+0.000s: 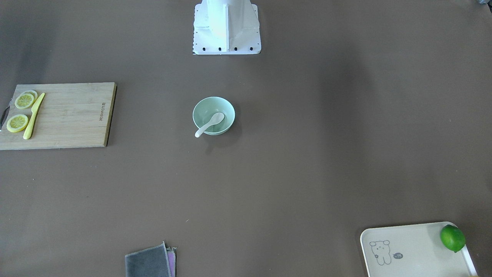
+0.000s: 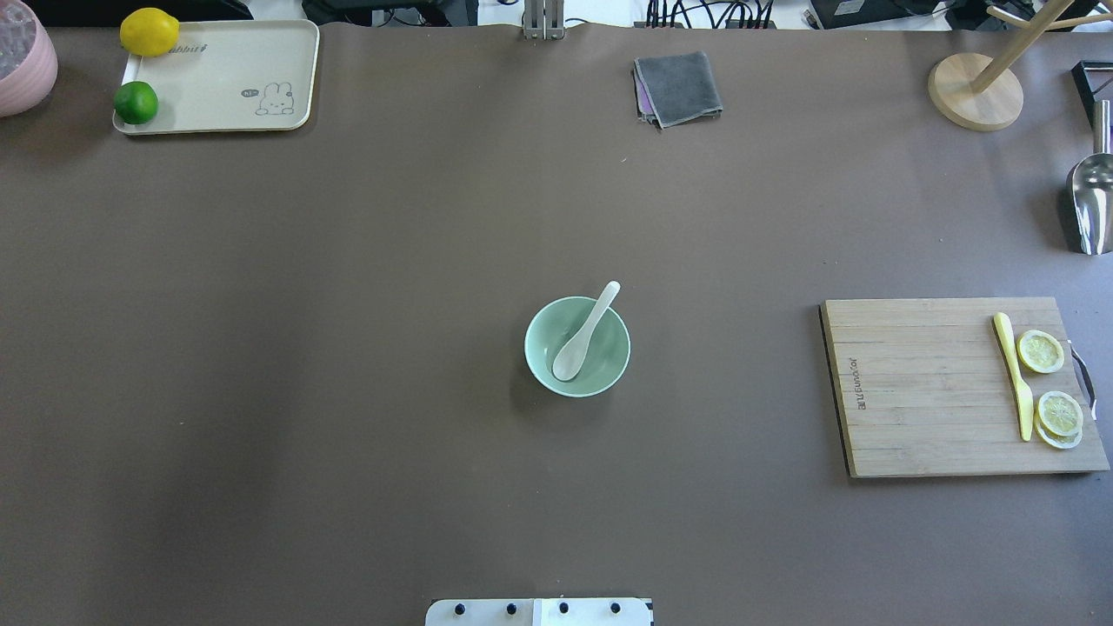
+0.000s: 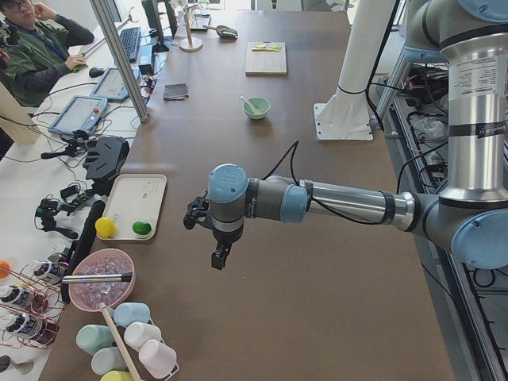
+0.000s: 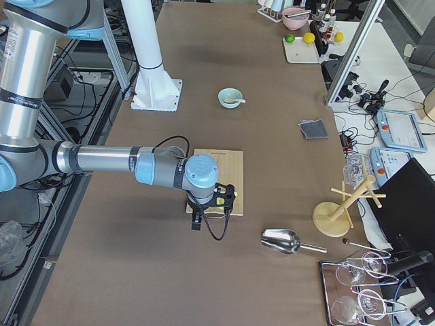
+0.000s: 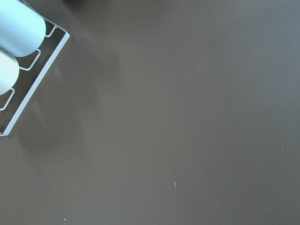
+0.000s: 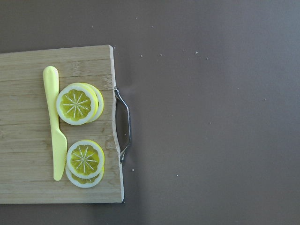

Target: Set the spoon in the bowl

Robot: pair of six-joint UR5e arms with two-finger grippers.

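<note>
Overhead and front-facing views: set opposite each other, angled steeply down, the bowl shared. Side views: placed at the two ends, aimed lengthwise. Right wrist view: held close above the cutting board.

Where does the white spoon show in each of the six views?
Exterior front-facing: spoon just left of centre, in the bowl.
Overhead exterior: spoon at centre, handle toward upper right.
Exterior left: spoon top centre, far off.
Exterior right: spoon upper centre.
Left wrist-mounted: not in it.
Right wrist-mounted: not in it.
Shared landmark: the cutting board, on the robot's right of the bowl.
</note>
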